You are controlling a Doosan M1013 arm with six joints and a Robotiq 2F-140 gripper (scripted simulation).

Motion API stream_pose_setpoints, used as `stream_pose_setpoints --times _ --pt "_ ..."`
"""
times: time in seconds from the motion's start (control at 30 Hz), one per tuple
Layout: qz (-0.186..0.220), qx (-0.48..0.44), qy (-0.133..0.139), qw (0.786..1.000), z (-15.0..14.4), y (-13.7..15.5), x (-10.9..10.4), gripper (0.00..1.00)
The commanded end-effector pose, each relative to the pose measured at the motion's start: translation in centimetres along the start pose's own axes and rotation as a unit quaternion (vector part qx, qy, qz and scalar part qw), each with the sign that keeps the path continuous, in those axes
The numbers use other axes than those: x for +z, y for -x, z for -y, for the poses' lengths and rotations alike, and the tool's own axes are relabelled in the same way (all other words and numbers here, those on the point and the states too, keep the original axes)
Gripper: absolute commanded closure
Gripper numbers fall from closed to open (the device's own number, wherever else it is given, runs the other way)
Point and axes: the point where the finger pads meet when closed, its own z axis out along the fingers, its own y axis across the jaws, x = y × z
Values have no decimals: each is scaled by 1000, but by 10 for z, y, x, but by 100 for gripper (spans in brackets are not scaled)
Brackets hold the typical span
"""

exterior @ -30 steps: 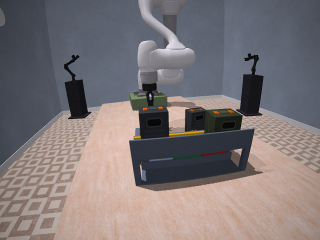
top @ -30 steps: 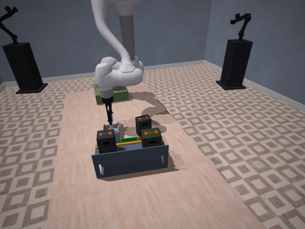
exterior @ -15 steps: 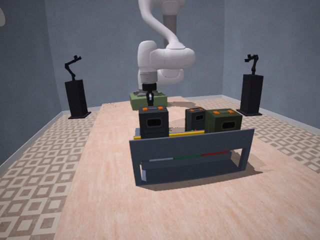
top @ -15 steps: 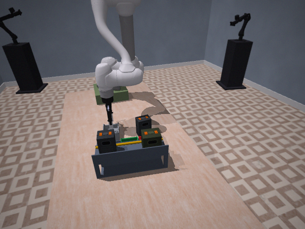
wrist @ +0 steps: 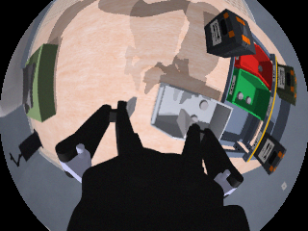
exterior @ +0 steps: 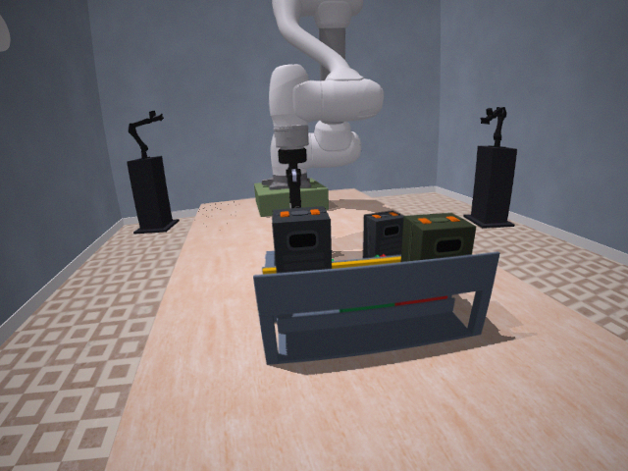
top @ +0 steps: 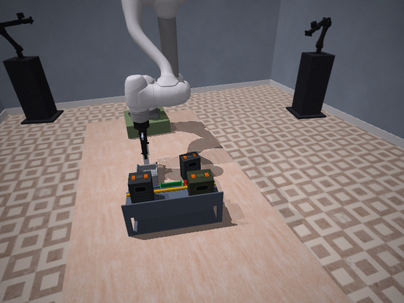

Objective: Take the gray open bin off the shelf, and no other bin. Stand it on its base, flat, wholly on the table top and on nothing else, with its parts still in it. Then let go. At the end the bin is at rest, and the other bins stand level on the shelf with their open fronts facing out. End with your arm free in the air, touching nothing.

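Note:
The gray open bin (top: 149, 168) (wrist: 168, 106) sticks out past the table-side edge of the shelf (top: 172, 211) (exterior: 375, 284), beside a vacant slot. Round gray parts lie in it. Whether its base touches shelf or table cannot be told. My gripper (top: 146, 160) (wrist: 157, 109) is open and points down at the bin. In the wrist view one finger is over the bin's inside and the other beyond its outer wall; nothing is clamped. The green bin (top: 171, 184) (wrist: 250, 89) and red bin (top: 185, 182) (wrist: 255, 63) sit on the shelf, open fronts facing the arm.
A black case (top: 141, 189) (exterior: 301, 253) (wrist: 270, 154) and a green case (top: 200, 187) (exterior: 441, 243) (wrist: 287, 84) stand by the yellow bar (top: 169, 189) (exterior: 365, 263). Another black case (top: 190, 164) (exterior: 384, 235) (wrist: 228, 34) stands near the red bin. The arm's green base block (top: 148, 127) is behind.

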Motion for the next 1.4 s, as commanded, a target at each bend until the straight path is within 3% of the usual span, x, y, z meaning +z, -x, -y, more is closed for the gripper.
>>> stream_pose_setpoints --times 0.0,0.13,0.3,0.7,0.87,1.37 --pt "0 0 1 1000 0 0 -2 43" --pt "0 0 1 1000 0 0 -2 43" --pt "0 0 1 1000 0 0 -56 43" --pt "0 0 1 1000 0 0 -56 43" --pt "0 0 1 1000 0 0 -69 43" --pt "0 0 1 1000 0 0 -64 43"
